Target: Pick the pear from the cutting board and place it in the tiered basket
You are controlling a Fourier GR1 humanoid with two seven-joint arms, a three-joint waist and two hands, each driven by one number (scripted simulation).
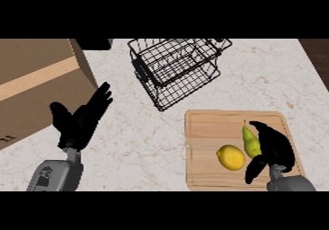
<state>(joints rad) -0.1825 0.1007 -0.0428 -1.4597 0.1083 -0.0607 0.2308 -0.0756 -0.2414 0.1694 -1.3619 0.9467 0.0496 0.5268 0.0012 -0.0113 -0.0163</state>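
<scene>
We log our right hand point(277, 150), fingers and thumb apart, above the cutting board point(207, 126), pear point(249, 140) just beside its fingers, lemon point(231, 157) just beyond.

Green pear point(250, 140), yellow lemon point(231, 157), black wire basket point(175, 67), white marbled counter point(140, 139).

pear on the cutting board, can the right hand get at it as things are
Probably yes. The right hand is over the cutting board, right beside the pear, with its fingers curved around the pear's right side. The lemon lies on the pear's other side, out of the way.
</scene>
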